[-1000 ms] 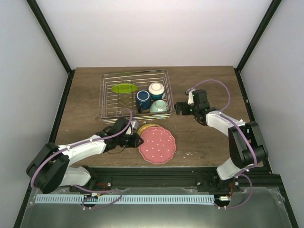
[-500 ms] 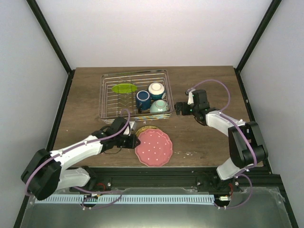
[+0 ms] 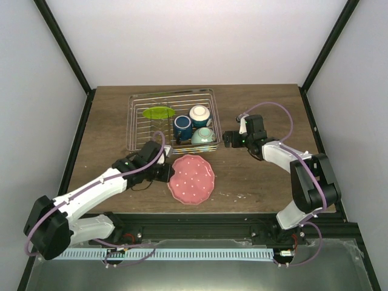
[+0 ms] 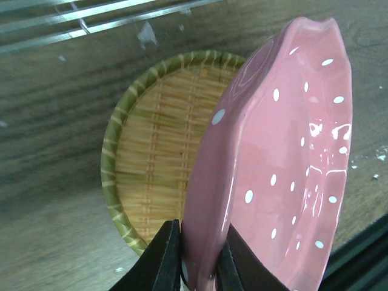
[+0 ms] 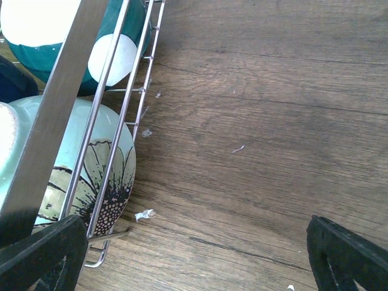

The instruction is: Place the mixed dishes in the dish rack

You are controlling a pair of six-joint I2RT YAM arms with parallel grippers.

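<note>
My left gripper (image 3: pixel 165 174) is shut on the left rim of the pink scalloped plate (image 3: pixel 192 178), holding it tilted just in front of the dish rack (image 3: pixel 138 140). In the left wrist view the jaws pinch the plate's edge (image 4: pixel 285 157), my gripper (image 4: pixel 197 270) at the bottom. The rack holds the lime-green plate (image 3: pixel 159 112), dark blue mug (image 3: pixel 182 127), cream bowl (image 3: pixel 200 115) and mint bowl (image 3: pixel 204 135). My right gripper (image 3: pixel 228 138) is open and empty beside the rack's right side. In its wrist view, the gripper (image 5: pixel 194 260) sits by the flowered mint bowl (image 5: pixel 66 176) behind the rack wire (image 5: pixel 130 109).
A round woven bamboo mat (image 4: pixel 160 163) with a green rim lies on the wood table (image 3: pixel 267 176) under the lifted plate. Small white crumbs (image 5: pixel 144 214) lie on the wood near the rack corner. The table's front edge is close below the plate.
My left gripper has carried the pink plate left and toward the rack, lifting it over the woven mat. The right arm has barely moved.
</note>
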